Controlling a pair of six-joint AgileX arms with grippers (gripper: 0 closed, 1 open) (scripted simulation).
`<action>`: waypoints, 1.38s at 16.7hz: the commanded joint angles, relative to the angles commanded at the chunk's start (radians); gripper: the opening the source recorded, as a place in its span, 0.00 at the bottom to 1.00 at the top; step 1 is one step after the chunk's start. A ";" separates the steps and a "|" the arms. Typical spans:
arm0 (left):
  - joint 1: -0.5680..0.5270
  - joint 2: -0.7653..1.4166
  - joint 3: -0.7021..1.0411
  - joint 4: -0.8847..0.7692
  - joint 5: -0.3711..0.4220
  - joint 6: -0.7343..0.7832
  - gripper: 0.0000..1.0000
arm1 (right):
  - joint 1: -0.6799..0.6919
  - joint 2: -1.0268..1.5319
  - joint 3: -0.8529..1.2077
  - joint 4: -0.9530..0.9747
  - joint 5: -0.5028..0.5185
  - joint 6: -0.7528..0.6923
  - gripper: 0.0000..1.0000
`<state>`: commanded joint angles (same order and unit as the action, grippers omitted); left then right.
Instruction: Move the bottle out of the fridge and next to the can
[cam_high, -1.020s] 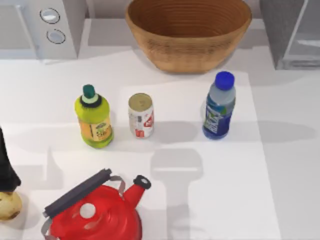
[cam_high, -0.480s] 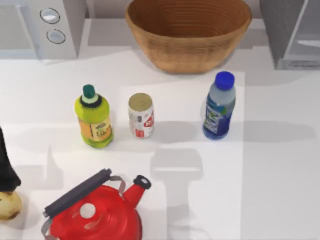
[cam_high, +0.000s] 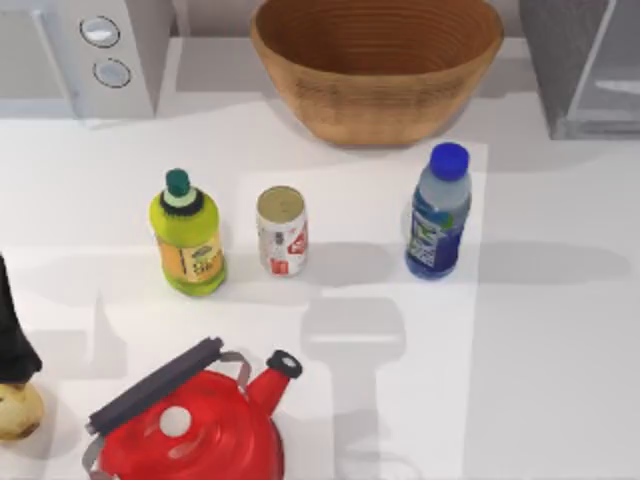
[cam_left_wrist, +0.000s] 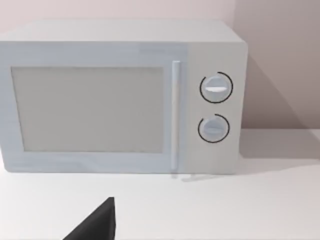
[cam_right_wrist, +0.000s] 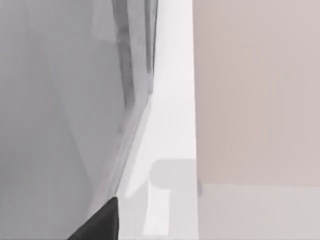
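Fridge (cam_high: 585, 65) upper right of the top view. Bottle (cam_high: 437, 212) stands upright outside it, center right, near but apart from the can (cam_high: 281, 231). Judged only begun. Cannot tell my grippers' state.

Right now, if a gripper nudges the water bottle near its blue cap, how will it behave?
The water bottle stands upright, tall on a narrow base, so it likely tips rather than slides. Its round body would probably roll once down. The clear plastic may flex under a squeeze.
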<state>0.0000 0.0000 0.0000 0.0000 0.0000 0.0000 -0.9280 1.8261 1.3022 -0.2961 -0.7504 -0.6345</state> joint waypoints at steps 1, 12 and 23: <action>0.000 0.000 0.000 0.000 0.000 0.000 1.00 | 0.021 -0.004 -0.007 0.010 0.018 0.018 1.00; 0.000 0.000 0.000 0.000 0.000 0.000 1.00 | 0.708 -0.147 -0.218 0.264 0.539 0.469 1.00; 0.000 0.000 0.000 0.000 0.000 0.000 1.00 | 0.884 -0.200 -0.299 0.343 0.719 0.608 1.00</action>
<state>0.0000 0.0000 0.0000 0.0000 0.0000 0.0000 -0.0437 1.6264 1.0037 0.0470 -0.0312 -0.0265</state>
